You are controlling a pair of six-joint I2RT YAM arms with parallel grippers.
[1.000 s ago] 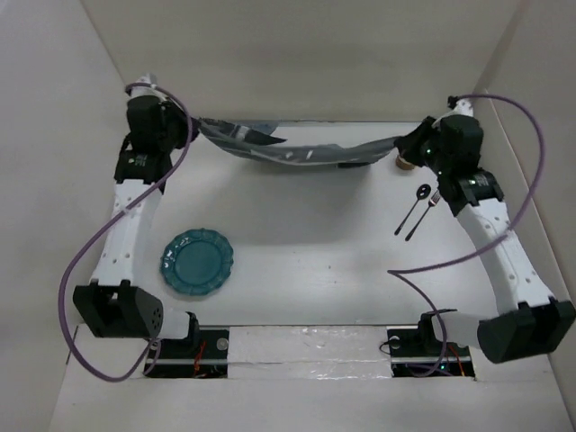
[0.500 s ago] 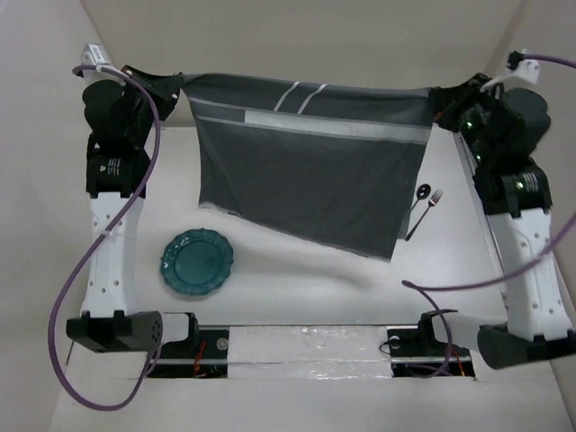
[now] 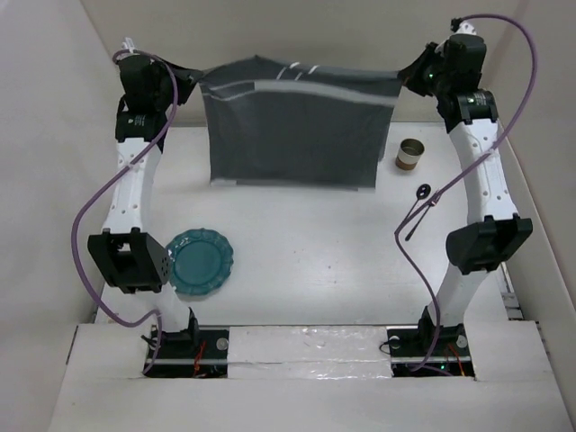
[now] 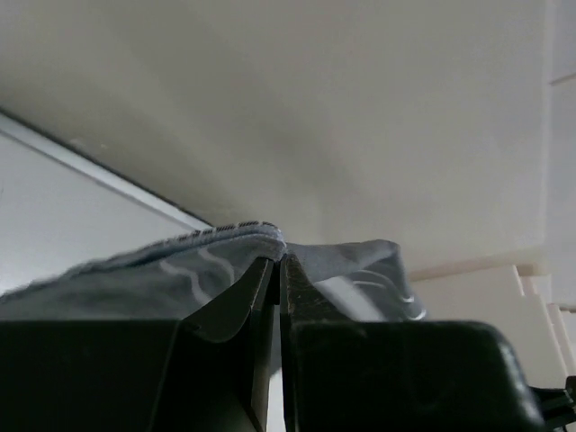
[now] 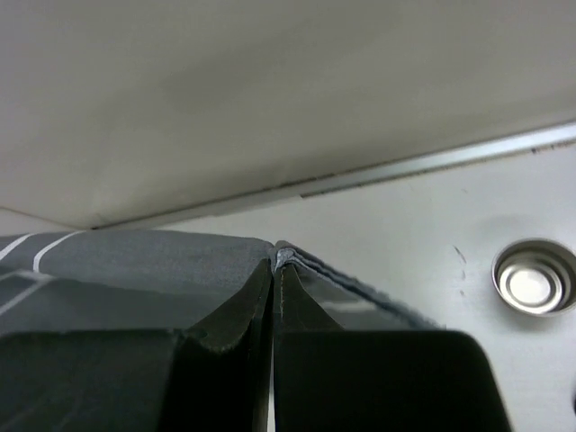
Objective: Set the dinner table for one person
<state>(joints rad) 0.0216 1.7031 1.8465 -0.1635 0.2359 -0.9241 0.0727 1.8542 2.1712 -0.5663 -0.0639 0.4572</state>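
Observation:
The dark grey striped placemat (image 3: 292,130) hangs stretched between my two grippers above the far half of the white dinner table (image 3: 306,252). My left gripper (image 3: 191,79) is shut on its left top corner (image 4: 261,243). My right gripper (image 3: 405,79) is shut on its right top corner (image 5: 283,256). A teal scalloped plate (image 3: 197,262) lies at the near left. A small cup (image 3: 410,154) stands at the far right and also shows in the right wrist view (image 5: 531,276). A black spoon and fork (image 3: 416,209) lie near the right arm.
Beige walls close in the table at the back and both sides. Purple cables (image 3: 99,216) loop beside each arm. The arm bases (image 3: 310,346) sit at the near edge.
Both grippers lifted the crumpled placemat off the table, spread it wide, then carried it toward the far wall so it hangs flat. The cup, hidden before, shows again.

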